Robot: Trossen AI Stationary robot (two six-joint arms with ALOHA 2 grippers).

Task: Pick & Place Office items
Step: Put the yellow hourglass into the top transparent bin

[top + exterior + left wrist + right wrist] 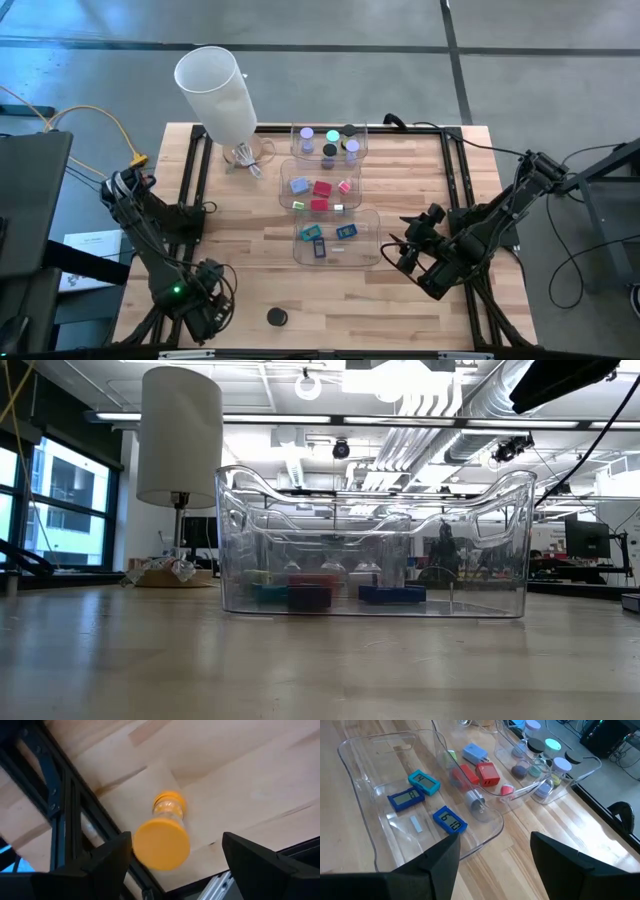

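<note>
Both hands open and empty; most office items lie sorted in three clear bins.
Near the bench's front edge lies one black disc (277,317), beside the left hand (212,308), fingers spread wide. The right hand (412,262), fingers apart, hovers near the right edge beside the nearest bin (368,250), which holds blue and teal digital timers; red and blue charger plugs and small items fill the middle bin, sand timers the far one.
</note>
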